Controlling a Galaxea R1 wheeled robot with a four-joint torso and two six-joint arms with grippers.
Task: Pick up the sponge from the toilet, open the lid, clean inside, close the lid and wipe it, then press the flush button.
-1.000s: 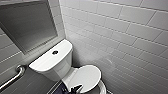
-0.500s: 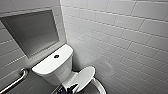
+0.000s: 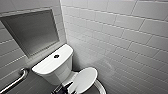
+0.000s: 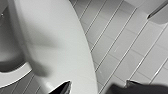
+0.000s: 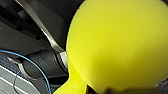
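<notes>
The white toilet [image 3: 53,63] stands in the corner, with its flush button [image 3: 56,56] on the flat tank top. Its oval lid [image 3: 83,80] is lifted partway and tilted over the bowl rim [image 3: 101,88]. My left gripper [image 3: 63,88] is a dark shape at the lid's near edge. In the left wrist view the left gripper [image 4: 97,87] is open, and the lid [image 4: 57,47] lies close by one dark fingertip [image 4: 62,88]. The bright yellow sponge [image 5: 117,42] sits large in the right wrist view, with my right gripper [image 5: 105,90] shut on it.
A metal grab bar [image 3: 15,81] runs along the left wall below a recessed niche [image 3: 32,32]. A tiled wall [image 3: 125,45] closes in tightly on the right of the toilet. Grey tiles [image 4: 120,50] lie beyond the lid.
The head camera has shifted a little, so the whole toilet sits slightly differently in the picture. The lid's tilt looks slightly changed. Neither gripper has opened or shut.
</notes>
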